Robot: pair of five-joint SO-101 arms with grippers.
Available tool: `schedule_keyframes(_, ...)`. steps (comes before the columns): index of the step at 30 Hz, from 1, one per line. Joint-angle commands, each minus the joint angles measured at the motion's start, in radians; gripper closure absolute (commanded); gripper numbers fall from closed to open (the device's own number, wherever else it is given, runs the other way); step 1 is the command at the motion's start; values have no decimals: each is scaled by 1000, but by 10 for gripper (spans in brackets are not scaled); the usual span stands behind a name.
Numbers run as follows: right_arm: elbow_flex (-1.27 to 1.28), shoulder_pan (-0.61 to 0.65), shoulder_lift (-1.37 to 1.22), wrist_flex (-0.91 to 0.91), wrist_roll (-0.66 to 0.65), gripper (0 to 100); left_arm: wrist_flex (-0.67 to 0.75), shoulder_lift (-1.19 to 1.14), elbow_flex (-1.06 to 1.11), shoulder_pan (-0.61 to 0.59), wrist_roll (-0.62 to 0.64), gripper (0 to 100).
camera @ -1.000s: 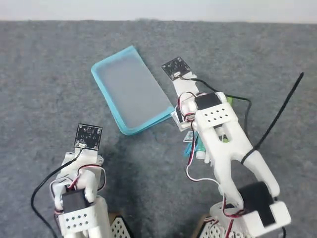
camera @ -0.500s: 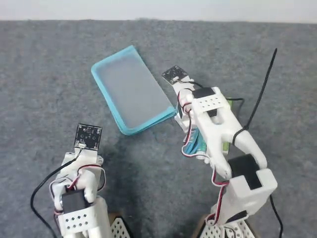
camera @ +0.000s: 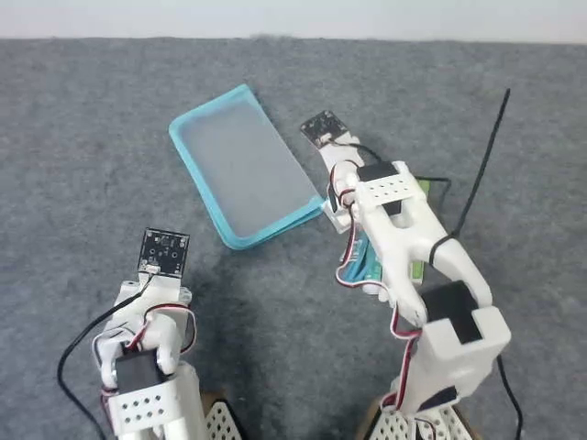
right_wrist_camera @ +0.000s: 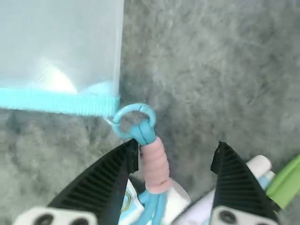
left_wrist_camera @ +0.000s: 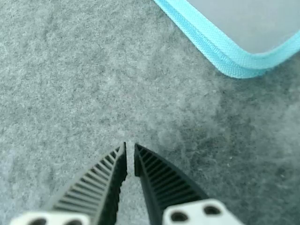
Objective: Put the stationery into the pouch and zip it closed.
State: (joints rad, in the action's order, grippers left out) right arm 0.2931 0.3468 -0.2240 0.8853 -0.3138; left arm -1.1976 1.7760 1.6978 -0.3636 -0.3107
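Teal pouch (camera: 243, 165) flat on the grey tabletop (camera: 83, 183), mid-table. Long axis on a diagonal in the high view, from far-left to near-right. Zipper pull ring (right_wrist_camera: 133, 117) at the near-right corner, pointing off toward the right arm.

Over the last second: right arm folded up and steepened, elbow raised, wrist tipped down over that corner. Hardly any shift in the latter half of it.

Right gripper (right_wrist_camera: 177, 147) spread wide, straddling the pull's pink sleeve (right_wrist_camera: 155, 164) without closing on it. Stationery (camera: 369, 268) just beside the corner under that arm, outside the pouch, a green pen (right_wrist_camera: 287, 180) among it.

Likely meaning: lining up on the zipper pull to open the pouch before loading. Nothing packed yet.

Left gripper (left_wrist_camera: 130, 149) pressed almost together on nothing, low over bare tabletop, near the pouch's near edge but apart from it.
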Motion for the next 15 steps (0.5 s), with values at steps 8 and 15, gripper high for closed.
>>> schedule_keyframes(8,-37,-5,-64,-54,-11,845,18,-9,-8,5,-17,976)
schedule_keyframes(15,-32,-2,39,44,-8,995,69,-9,-8,5,-17,976)
